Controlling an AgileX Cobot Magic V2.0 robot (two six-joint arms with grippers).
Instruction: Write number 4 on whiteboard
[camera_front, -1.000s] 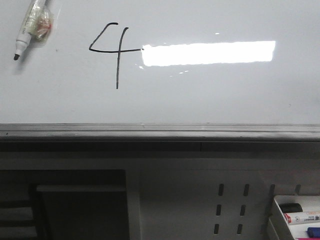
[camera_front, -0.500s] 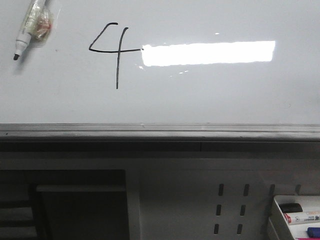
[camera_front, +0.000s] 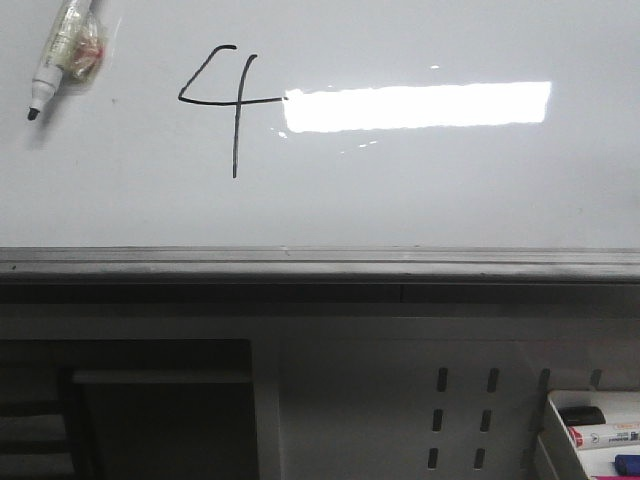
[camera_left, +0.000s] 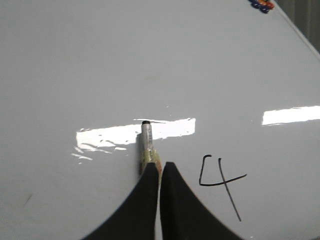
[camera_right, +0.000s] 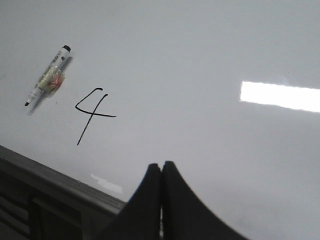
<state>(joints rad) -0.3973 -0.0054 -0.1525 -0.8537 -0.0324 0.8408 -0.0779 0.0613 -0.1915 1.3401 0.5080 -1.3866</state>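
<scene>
A black hand-drawn number 4 (camera_front: 238, 102) stands on the glossy whiteboard (camera_front: 420, 190), just left of a bright glare strip. It also shows in the left wrist view (camera_left: 226, 181) and the right wrist view (camera_right: 95, 113). My left gripper (camera_left: 160, 166) is shut and empty, in front of a taped marker (camera_left: 146, 137) stuck to the board to the left of the 4. In the front view only the marker (camera_front: 50, 65) shows, at the top left. My right gripper (camera_right: 161, 165) is shut and empty, over the board near its lower rim.
The board's grey metal rim (camera_front: 320, 262) runs across the front view. Below it are a grey perforated panel (camera_front: 460, 410), a white tray (camera_front: 556, 440) holding spare markers at the lower right, and a dark shelf opening (camera_front: 160, 410). Coloured magnets (camera_left: 262, 5) sit at a board corner.
</scene>
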